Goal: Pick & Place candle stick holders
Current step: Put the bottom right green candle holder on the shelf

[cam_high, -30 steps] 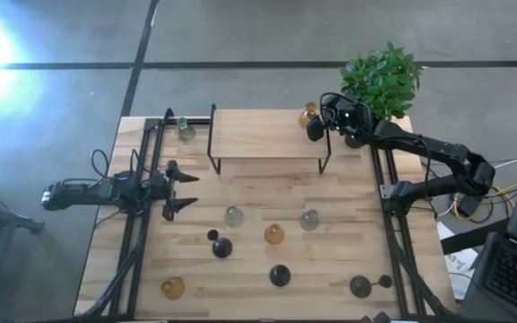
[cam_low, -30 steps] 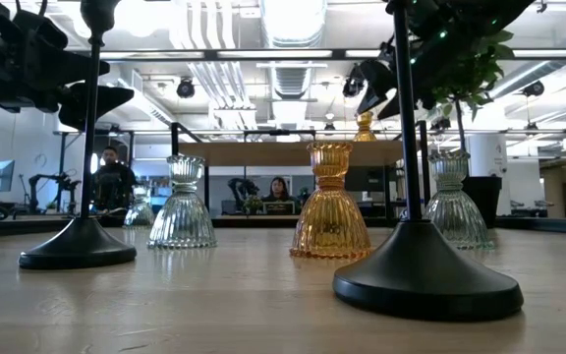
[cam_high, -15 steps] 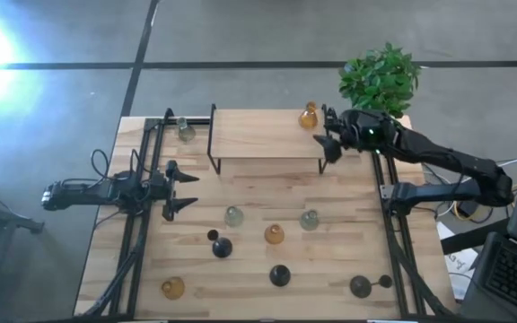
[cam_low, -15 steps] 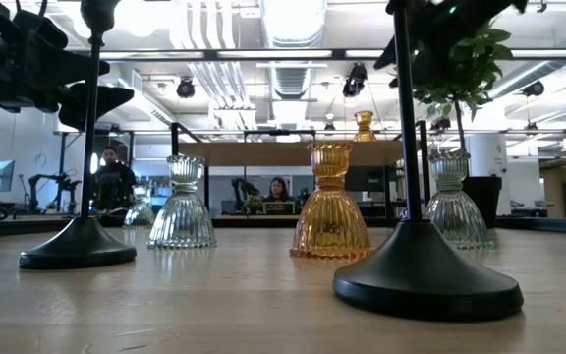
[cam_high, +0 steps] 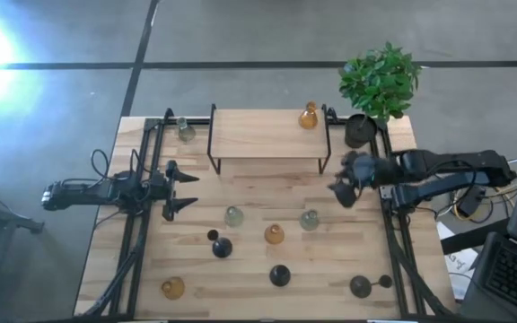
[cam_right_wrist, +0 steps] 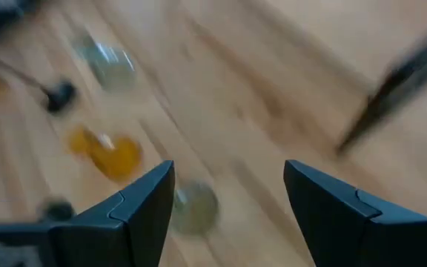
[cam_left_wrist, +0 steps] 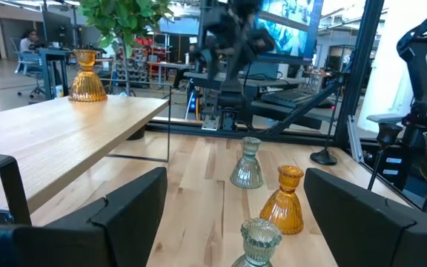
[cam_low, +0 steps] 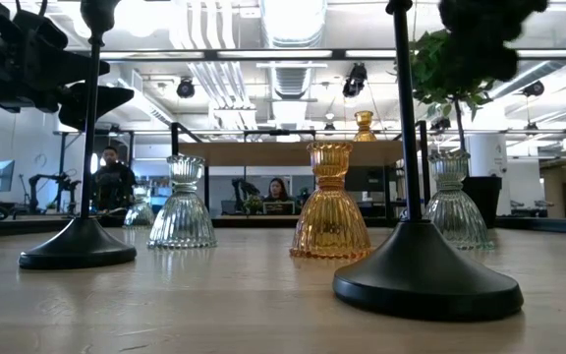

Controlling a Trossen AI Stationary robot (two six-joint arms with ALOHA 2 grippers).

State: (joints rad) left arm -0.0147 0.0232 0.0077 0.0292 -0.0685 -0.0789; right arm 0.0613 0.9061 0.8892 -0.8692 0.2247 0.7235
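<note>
An amber glass holder stands on the wooden shelf. It also shows in the left wrist view. On the table stand two clear holders, an amber one between them, and black round-based ones. My right gripper is open and empty, in the air near the shelf's right front leg, above the right clear holder. My left gripper is open and empty at the table's left side.
A potted green plant stands at the far right corner. Another clear holder stands left of the shelf, an amber one near the front left, and a dark one near the front right. People sit in the room behind.
My right gripper has drawn away from the amber holder at the shelf's far right corner and gone toward the table's near edge, past the shelf's right end. The amber holder stays standing on the shelf.
</note>
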